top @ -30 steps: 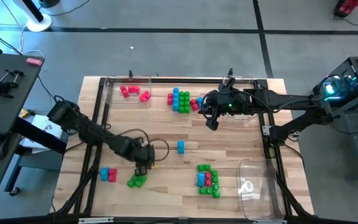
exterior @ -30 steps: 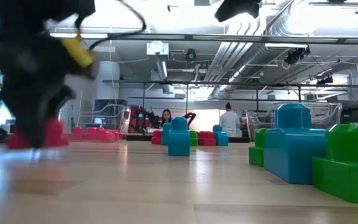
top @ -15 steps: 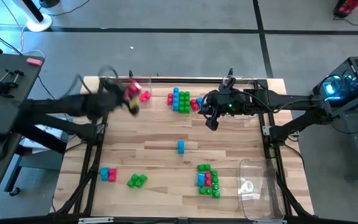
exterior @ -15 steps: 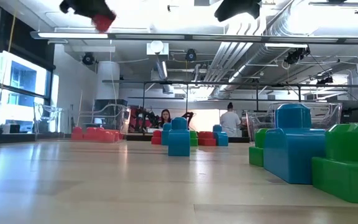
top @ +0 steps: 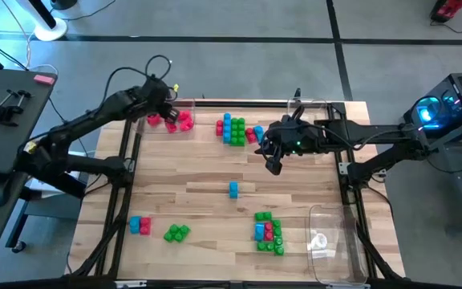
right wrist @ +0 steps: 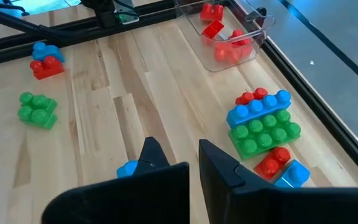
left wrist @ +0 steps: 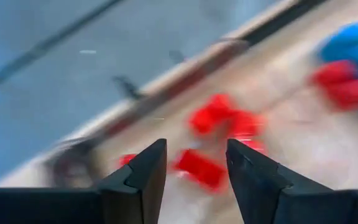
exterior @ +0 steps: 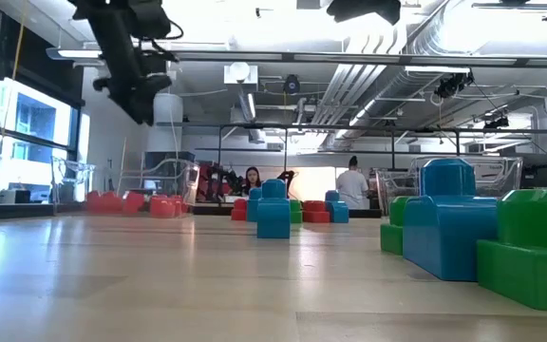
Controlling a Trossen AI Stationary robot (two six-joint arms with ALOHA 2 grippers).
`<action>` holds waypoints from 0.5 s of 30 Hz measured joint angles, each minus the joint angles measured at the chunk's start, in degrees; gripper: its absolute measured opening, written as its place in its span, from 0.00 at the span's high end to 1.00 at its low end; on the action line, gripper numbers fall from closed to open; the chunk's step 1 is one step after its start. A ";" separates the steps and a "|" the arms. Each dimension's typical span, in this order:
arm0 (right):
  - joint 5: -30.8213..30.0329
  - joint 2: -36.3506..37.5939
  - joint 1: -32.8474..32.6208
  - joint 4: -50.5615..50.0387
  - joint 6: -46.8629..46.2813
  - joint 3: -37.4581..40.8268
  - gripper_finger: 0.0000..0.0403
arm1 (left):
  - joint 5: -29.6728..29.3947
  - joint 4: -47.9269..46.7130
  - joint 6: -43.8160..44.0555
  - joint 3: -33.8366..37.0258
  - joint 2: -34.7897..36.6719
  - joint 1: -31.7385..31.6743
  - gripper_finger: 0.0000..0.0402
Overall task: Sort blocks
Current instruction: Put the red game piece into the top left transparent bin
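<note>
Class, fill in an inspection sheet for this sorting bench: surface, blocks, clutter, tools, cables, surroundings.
Surface: wooden table, dark frame.
Blocks: red ones in far-left tray; mixed group far centre; lone blue; near groups.
Clutter: empty tray near right.
Tools: left tool open above red tray; right tool open, beside the far group.
Cables: loop on left arm.
Surroundings: people beyond the table.

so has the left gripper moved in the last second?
Yes. The left gripper went from the near table edge beside the green blocks up to the far-left clear tray, open above the red blocks.
</note>
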State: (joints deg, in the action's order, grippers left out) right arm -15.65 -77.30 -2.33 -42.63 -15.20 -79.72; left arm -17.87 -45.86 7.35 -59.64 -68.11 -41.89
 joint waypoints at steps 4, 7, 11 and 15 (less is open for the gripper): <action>-0.49 0.00 -0.04 0.00 0.03 0.00 1.00 | 14.52 4.91 4.69 -0.83 1.16 1.33 0.60; -0.63 0.00 0.47 0.05 0.02 0.00 1.00 | 19.75 10.17 8.14 -0.83 3.03 4.80 0.60; -0.72 0.00 1.89 0.21 0.02 0.00 1.00 | 20.35 15.73 10.61 -0.83 4.32 12.19 0.60; -2.25 0.00 4.63 0.48 -4.38 0.00 1.00 | 17.46 20.90 14.61 -0.83 3.90 20.88 0.60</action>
State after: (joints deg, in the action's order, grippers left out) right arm -17.89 -77.30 2.30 -42.15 -19.58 -79.72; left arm -0.40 -24.96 21.97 -60.47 -64.21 -21.01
